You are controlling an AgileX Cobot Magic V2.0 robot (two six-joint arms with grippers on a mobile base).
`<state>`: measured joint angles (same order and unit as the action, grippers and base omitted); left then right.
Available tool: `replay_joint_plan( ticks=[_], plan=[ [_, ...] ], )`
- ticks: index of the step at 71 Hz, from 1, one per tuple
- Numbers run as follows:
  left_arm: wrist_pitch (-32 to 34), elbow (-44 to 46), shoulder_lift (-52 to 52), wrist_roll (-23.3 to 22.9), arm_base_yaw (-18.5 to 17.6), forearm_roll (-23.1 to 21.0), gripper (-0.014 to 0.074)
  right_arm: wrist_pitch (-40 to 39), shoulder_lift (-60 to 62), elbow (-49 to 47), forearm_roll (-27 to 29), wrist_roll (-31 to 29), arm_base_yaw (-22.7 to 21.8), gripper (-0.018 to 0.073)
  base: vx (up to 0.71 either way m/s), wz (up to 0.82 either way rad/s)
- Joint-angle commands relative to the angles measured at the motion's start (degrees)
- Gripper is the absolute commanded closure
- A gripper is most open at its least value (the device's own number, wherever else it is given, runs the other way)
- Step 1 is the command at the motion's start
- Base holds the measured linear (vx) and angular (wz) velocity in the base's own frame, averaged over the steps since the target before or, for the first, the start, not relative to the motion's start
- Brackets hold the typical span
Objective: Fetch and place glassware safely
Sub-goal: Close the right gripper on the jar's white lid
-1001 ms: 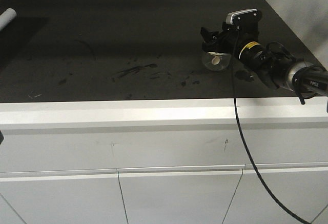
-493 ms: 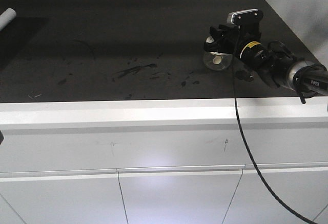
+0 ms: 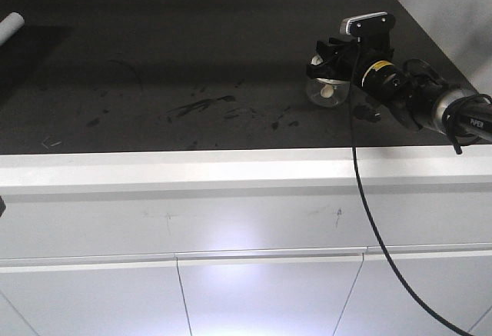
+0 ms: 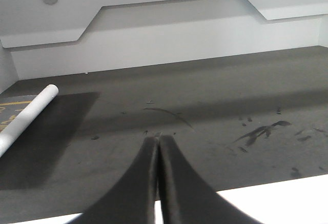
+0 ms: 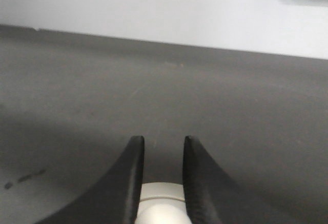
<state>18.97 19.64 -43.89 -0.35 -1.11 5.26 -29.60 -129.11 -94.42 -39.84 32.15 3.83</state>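
The glassware, a squat clear jar with a cream-white lid, is at the right of the dark countertop. My right gripper reaches over it from the right. In the right wrist view its fingers press either side of the lid's knob, so the right gripper is shut on it. Whether the jar rests on the counter or hangs just above it I cannot tell. My left gripper is shut with nothing in it, over the counter's front edge at the left. It does not show in the front view.
A white cylindrical tube lies at the counter's far left, also in the left wrist view. Dark scuffs mark the counter's middle. A white wall backs the counter. A black cable hangs over the white cabinet front.
The right gripper has shifted slightly to the right and back, and its fingers have drawn in over the jar. The jar has barely moved.
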Motion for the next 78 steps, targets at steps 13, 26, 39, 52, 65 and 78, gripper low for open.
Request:
replay_joint_plan(
  ticks=[13,26,39,52,65,78],
  plan=[
    [4.1,1.5,0.2,-0.4,-0.4,-0.4,0.0603,-3.6,10.3,-1.7,0.5,1.3,-0.1,0.0564,0.00,0.00],
    [4.1,1.5,0.2,-0.4,-0.4,-0.4,0.0603,-3.0,13.8,-1.7,-3.8,6.0,-0.1,0.0563,0.00,0.00],
    [4.1,1.5,0.2,-0.4,-0.4,-0.4,0.0603,-3.5,17.7,-1.6,-17.4,20.1,-0.1,0.0563,0.00,0.00],
    [4.1,1.5,0.2,-0.4,-0.4,-0.4,0.0603,-6.6,21.1,-1.5,-32.3,34.9,0.0,0.0561,0.00,0.00],
    [4.1,1.5,0.2,-0.4,-0.4,-0.4,0.0603,-4.1,23.4,-1.5,-37.2,38.9,2.7,0.0561,0.00,0.00],
    [4.1,1.5,0.2,-0.4,-0.4,-0.4,0.0603,-0.9,24.9,0.3,-36.9,39.2,6.8,0.0561,0.00,0.00]
  ],
)
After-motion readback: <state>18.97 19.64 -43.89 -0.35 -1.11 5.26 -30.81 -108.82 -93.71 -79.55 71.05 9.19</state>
